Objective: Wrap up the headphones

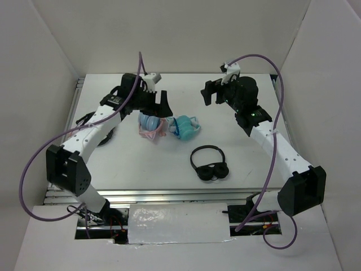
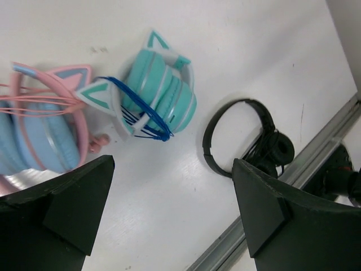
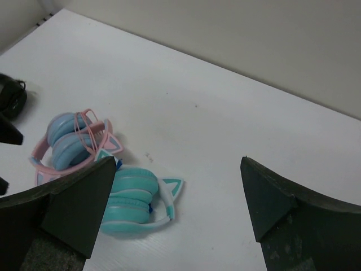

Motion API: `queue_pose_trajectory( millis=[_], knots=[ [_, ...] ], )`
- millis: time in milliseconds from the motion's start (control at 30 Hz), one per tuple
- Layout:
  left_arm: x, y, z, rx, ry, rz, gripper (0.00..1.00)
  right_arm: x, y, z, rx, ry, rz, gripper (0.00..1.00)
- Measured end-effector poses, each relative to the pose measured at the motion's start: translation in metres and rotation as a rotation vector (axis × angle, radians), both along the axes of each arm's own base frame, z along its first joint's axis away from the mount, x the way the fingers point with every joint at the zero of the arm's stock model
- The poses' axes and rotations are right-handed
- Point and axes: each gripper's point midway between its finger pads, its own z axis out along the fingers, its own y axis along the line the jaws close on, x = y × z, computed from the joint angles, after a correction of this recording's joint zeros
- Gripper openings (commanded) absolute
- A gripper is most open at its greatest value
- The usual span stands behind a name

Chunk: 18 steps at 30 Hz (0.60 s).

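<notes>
The teal cat-ear headphones (image 1: 185, 126) lie folded in the middle of the table, with a blue cable wound round the band and cups (image 2: 138, 116). They also show in the right wrist view (image 3: 131, 199). My left gripper (image 1: 159, 100) is open and empty, raised above the table just left of and behind them; its open gap shows in the left wrist view (image 2: 172, 212). My right gripper (image 1: 211, 93) is open and empty, raised to their right rear; its open gap shows in the right wrist view (image 3: 177, 209).
A blue-cupped pair with a pink cat-ear band (image 1: 149, 125) lies touching the teal pair on its left. Plain black headphones (image 1: 210, 163) lie nearer the front. A metal rail (image 1: 169, 195) runs along the table's front edge. White walls stand on three sides.
</notes>
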Motion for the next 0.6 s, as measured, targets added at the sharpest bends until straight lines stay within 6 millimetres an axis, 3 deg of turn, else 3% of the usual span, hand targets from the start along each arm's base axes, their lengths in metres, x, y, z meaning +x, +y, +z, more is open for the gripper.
queue_pose_trajectory(
  millis=[133, 233, 333, 467, 600],
  knots=[
    [0.002, 0.029, 0.036, -0.019, -0.091, 0.103, 0.99, 0.004, -0.016, 0.012, 0.104, 0.042, -0.119, 1.0],
    [-0.004, 0.072, 0.057, -0.017, -0.148, 0.271, 0.99, 0.006, -0.041, 0.038, 0.213, 0.061, -0.273, 1.0],
    [-0.022, 0.129, 0.062, 0.003, -0.182, 0.508, 0.99, -0.013, -0.067, 0.055, 0.333, 0.053, -0.396, 1.0],
    [-0.05, 0.202, 0.053, 0.037, -0.207, 0.808, 0.99, -0.063, -0.104, 0.038, 0.442, 0.056, -0.53, 1.0],
    [-0.058, 0.248, 0.032, 0.051, -0.152, 0.987, 0.99, -0.094, -0.13, 0.002, 0.464, 0.116, -0.636, 1.0]
  ],
)
